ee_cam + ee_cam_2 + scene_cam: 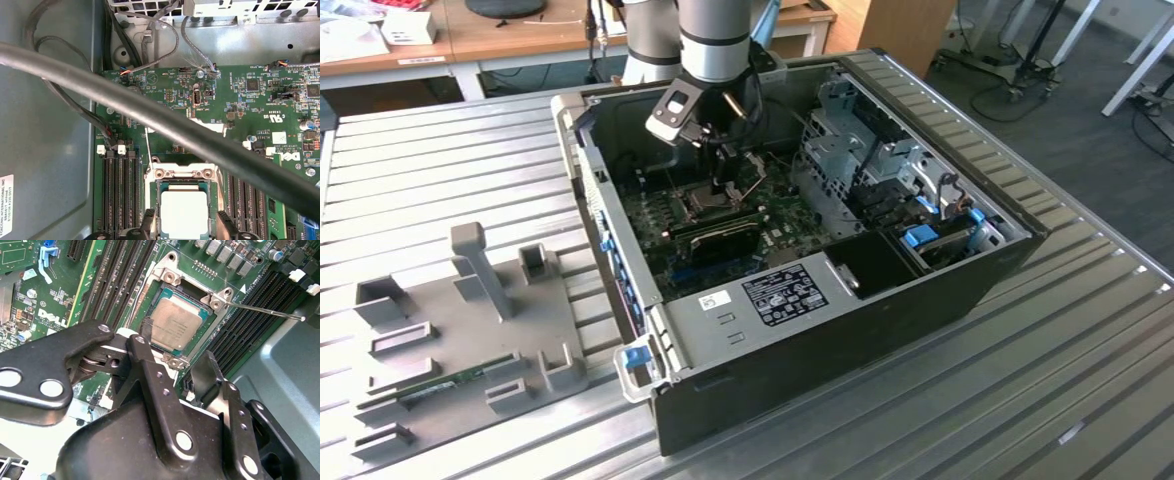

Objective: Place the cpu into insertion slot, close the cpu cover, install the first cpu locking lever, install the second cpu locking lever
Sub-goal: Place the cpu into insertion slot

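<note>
The cpu point(177, 325) point(184, 214), a square chip with a dull metal top, lies flat inside the insertion slot point(161, 290) point(161, 186), a black socket with a silvery screwed rim. My gripper point(185, 231) point(172, 347) hangs just above it, open, with one black fingertip point(148, 225) on each side of the chip and a small gap to its edges. A thin metal locking lever point(265, 310) point(147, 147) sticks out from the socket's corner, unlatched. I cannot tell how the cpu cover stands. In the exterior view the gripper point(720, 165) reaches down into the computer case over the socket point(704, 205).
Long black memory slots point(115, 275) point(120, 195) flank the socket. A thick black cable point(150, 117) crosses the first wrist view. The open computer case point(854, 330) lies on a ribbed metal table point(1067, 400). A grey fixture plate point(454, 340) lies at the exterior view's left.
</note>
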